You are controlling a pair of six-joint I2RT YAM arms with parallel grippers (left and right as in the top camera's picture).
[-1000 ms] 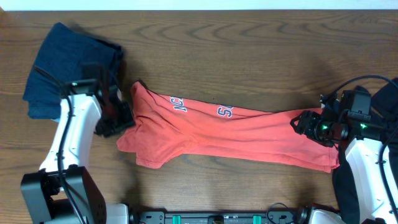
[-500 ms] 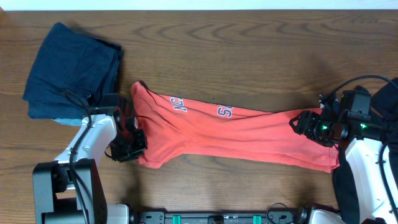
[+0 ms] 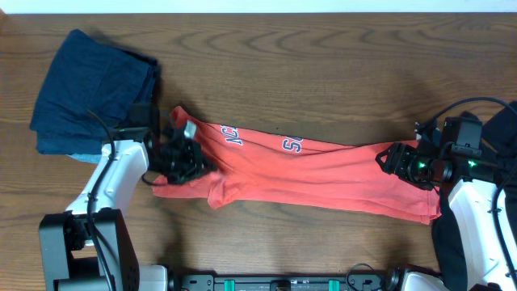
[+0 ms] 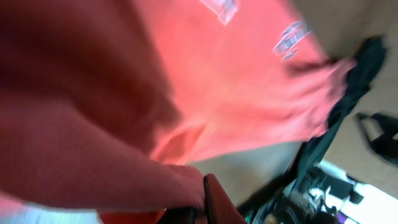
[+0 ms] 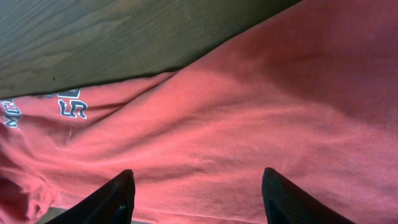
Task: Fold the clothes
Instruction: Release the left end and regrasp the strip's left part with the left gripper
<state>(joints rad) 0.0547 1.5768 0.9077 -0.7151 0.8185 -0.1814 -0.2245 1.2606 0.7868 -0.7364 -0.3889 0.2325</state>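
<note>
The left gripper [image 3: 184,158] is pinched shut on a bunched fold of the red shirt [image 3: 323,174], which stretches away to its right. The right gripper [image 3: 396,159] hangs over the shirt's far end with its fingers [image 5: 121,196] spread wide, holding nothing.

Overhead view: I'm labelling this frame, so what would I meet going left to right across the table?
dark navy garment → left gripper → coral-red T-shirt → right gripper → black garment
</note>
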